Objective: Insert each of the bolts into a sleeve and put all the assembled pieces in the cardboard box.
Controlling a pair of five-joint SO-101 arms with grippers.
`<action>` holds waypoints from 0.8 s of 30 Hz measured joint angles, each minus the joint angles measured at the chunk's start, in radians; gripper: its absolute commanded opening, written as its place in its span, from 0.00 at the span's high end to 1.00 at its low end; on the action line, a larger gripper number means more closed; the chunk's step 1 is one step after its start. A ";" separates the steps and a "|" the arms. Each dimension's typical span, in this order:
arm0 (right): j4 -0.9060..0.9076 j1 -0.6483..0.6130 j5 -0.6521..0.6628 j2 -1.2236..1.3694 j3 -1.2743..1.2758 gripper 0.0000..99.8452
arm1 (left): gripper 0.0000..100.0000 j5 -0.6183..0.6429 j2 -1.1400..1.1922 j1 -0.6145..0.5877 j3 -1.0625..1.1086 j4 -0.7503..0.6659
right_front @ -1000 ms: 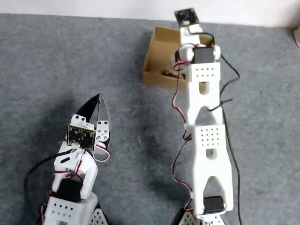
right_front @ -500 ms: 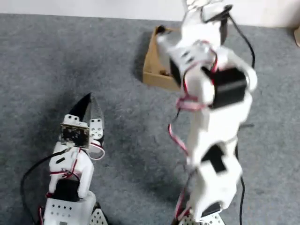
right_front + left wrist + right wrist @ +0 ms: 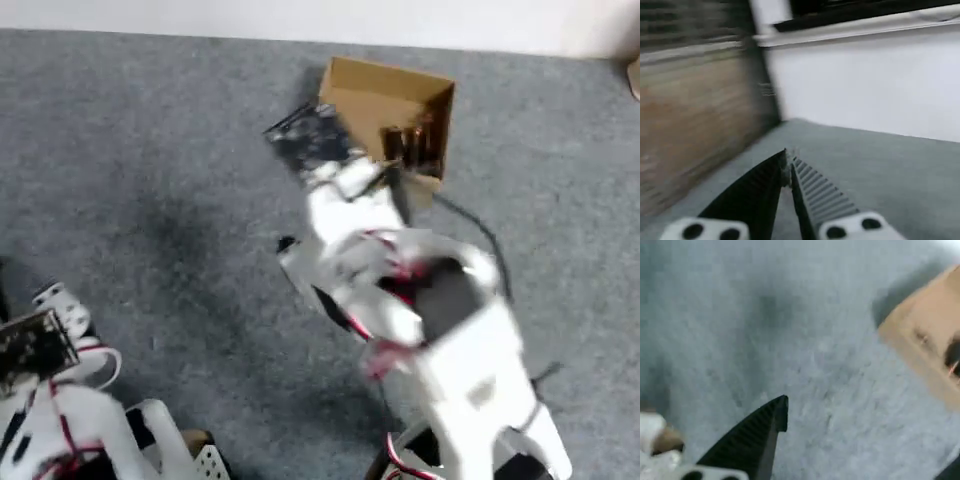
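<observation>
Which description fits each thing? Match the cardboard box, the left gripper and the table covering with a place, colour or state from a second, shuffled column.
Things:
1. cardboard box
2. left gripper
3. table covering

Descriptions:
a. grey
b. fingertips closed together
c. on the far side of the table, with dark pieces inside

Pairs: 1-c, 2-b, 3-a

soft, even light falls from above on the grey table [image 3: 120, 130]; faint, broad shadows smudge it; the cardboard box [image 3: 935, 315] throws a darker shadow beside its wall
</observation>
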 measured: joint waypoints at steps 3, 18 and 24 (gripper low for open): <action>-0.147 -0.015 0.000 0.023 0.207 0.53 | 0.98 -0.014 0.000 -0.180 -0.078 0.046; -0.580 -0.308 -0.061 0.559 0.235 0.53 | 0.89 -0.018 -0.003 -0.598 -0.187 0.178; -0.592 -0.324 -0.118 0.787 0.009 0.53 | 0.89 -0.018 -0.003 -0.598 -0.187 0.259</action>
